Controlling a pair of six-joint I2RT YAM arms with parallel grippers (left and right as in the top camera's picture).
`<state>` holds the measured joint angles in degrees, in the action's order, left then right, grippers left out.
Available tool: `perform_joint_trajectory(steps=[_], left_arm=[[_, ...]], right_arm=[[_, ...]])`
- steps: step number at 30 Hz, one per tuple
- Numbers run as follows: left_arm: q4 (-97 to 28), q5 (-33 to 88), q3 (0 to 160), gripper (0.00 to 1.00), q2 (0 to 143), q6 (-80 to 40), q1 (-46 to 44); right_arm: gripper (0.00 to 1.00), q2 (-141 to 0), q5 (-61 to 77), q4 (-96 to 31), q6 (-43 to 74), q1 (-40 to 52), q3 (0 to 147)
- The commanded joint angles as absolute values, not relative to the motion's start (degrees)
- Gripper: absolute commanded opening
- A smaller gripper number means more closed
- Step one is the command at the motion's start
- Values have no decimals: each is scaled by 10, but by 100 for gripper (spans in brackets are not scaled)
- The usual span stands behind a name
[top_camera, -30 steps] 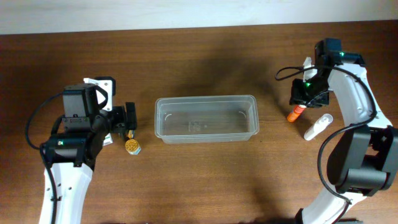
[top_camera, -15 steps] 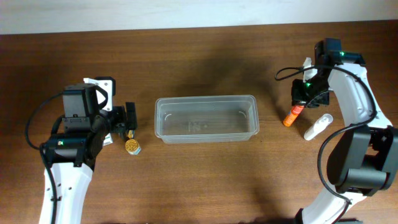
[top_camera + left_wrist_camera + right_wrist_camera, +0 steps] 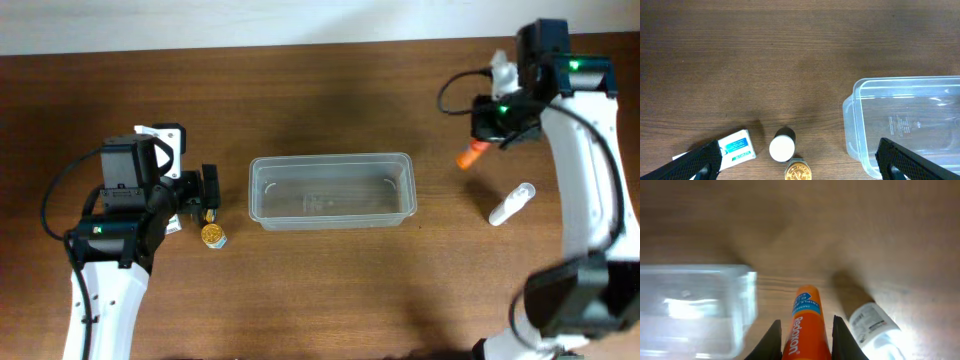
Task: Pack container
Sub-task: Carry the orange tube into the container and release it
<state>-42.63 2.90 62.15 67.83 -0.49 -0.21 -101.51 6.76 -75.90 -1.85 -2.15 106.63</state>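
Observation:
The clear plastic container (image 3: 332, 190) sits empty mid-table; it also shows in the left wrist view (image 3: 910, 120) and the right wrist view (image 3: 695, 305). My right gripper (image 3: 488, 138) is shut on an orange Redoxon tube (image 3: 805, 322), lifted above the table right of the container; the tube's tip shows in the overhead view (image 3: 468, 156). A white bottle (image 3: 511, 203) lies on the table below it, also in the right wrist view (image 3: 872, 325). My left gripper (image 3: 207, 192) is open over a white-capped bottle (image 3: 782, 146), a gold-lidded jar (image 3: 213, 235) and a small white-and-blue box (image 3: 739, 145).
The brown wooden table's far edge meets a white wall at the top. The left arm's forearm and white bracket (image 3: 160, 135) sit left of the container.
My right gripper has lifted the orange tube off the table and carried it up and away from the white bottle. The left arm has not moved.

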Motion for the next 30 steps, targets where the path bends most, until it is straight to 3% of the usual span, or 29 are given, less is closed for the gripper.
perform_joint_trajectory(steps=[1, 7, 13, 21, 30], left_arm=[[-425, 37, 633, 99, 681, -8, -4], [-425, 37, 633, 99, 681, -8, -4], [-425, 37, 633, 99, 681, -8, -4], [-425, 37, 633, 99, 684, -8, -4], [-425, 37, 633, 99, 687, -8, -4]], right_arm=[[17, -964, 68, -754, -41, 36, 1083], [17, -959, 58, -733, -40, 112, 1061], [16, -959, 43, -634, -25, 154, 947], [17, -959, 43, -501, -25, 162, 804], [22, -984, 28, -452, -25, 161, 771]])
